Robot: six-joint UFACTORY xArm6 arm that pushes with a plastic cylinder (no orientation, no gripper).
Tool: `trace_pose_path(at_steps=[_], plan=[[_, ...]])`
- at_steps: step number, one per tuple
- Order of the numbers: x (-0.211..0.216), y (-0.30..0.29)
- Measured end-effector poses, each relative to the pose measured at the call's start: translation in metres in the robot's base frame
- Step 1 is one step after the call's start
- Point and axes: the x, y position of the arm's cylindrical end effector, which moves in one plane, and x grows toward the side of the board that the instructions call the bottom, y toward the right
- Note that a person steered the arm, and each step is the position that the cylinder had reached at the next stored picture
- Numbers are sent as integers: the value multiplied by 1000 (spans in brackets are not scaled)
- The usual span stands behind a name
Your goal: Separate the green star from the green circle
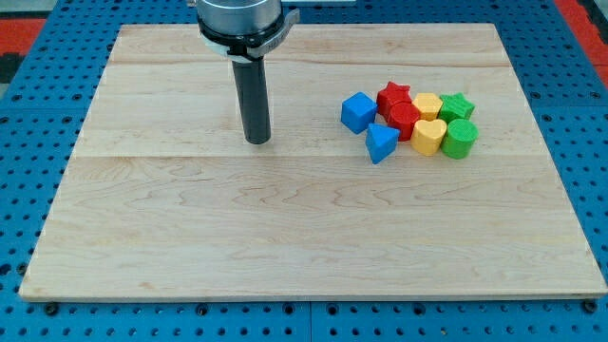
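The green star (458,104) sits at the right end of a tight cluster on the board's right side. The green circle (460,139) lies just below it, touching or nearly touching. My tip (257,141) rests on the wooden board (285,237) well to the view's left of the cluster, about a hundred pixels left of the blue cube (358,111). It touches no block.
The cluster also holds a red star (393,95), a red circle, a yellow block (427,104), a yellow heart (428,137) and a blue triangle (381,142). The board lies on a blue pegboard (28,142).
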Motion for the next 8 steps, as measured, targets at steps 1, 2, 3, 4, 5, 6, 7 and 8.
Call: trace_pose_path(at_steps=[1, 2, 3, 4, 5, 6, 7, 8], plan=[[0, 0], [0, 38], [18, 51], [59, 69], [69, 140], [69, 185], [66, 231], [65, 287]])
